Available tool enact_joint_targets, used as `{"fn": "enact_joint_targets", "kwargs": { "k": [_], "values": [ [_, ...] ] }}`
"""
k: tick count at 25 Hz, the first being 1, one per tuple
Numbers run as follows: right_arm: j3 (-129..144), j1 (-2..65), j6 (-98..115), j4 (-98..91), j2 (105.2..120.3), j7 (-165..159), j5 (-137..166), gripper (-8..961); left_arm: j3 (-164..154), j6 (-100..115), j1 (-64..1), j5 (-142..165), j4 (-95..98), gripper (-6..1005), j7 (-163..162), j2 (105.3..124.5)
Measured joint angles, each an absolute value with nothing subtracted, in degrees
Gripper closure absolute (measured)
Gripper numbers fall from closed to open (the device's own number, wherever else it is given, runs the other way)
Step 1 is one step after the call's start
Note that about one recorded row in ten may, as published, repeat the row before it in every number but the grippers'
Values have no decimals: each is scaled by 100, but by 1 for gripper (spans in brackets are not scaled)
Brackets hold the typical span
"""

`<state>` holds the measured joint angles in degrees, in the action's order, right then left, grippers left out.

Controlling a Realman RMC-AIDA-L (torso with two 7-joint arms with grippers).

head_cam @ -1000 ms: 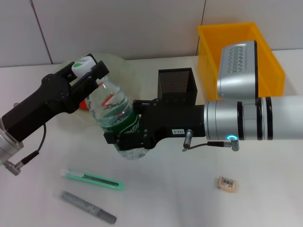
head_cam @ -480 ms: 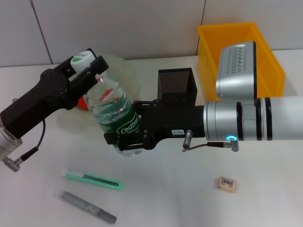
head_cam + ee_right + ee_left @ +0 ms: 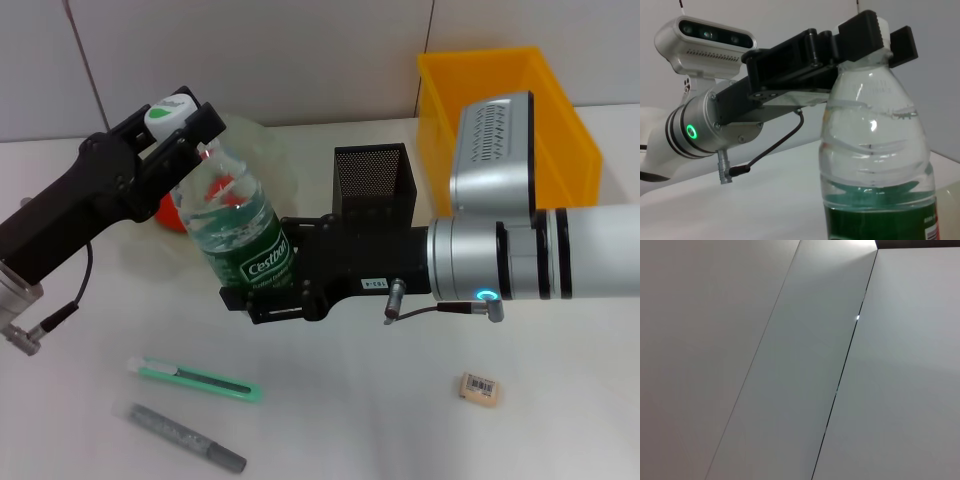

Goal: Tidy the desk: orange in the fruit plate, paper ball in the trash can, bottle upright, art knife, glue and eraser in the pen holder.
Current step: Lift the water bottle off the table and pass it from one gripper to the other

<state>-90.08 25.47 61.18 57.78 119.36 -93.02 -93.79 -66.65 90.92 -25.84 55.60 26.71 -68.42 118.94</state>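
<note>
Our left gripper pinches the white cap of the bottle. The orange peeks out just under that gripper, in the fruit plate. Our right gripper squeezes the bottle's bottom, near the green label. The art knife and glue lie below both grippers.

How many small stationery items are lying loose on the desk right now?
3: the art knife and the glue beside it at front left, and the eraser at front right. The arms could hide more.
</note>
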Motion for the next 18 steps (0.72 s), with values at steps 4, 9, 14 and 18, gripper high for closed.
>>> {"fn": "enact_joint_targets", "kwargs": {
  "k": [4, 9, 14, 18],
  "values": [
    [-9010, 2530, 6114, 5774, 11936, -9304, -9377, 186, -6657, 9108, -2584, 5502, 2672, 564, -6842, 11898],
    [-9005, 2524, 6115, 5762, 11944, -9308, -9375, 186, -6668, 9139, -2584, 5425, 2673, 564, -6842, 11895],
    [-8991, 2517, 6104, 5737, 11944, -9317, -9329, 186, -6631, 9161, -2588, 5366, 2680, 565, -6840, 11893],
    [-8989, 2518, 6107, 5723, 11944, -9320, -9330, 186, -6649, 9166, -2595, 5328, 2680, 565, -6838, 11896]
  ]
}}
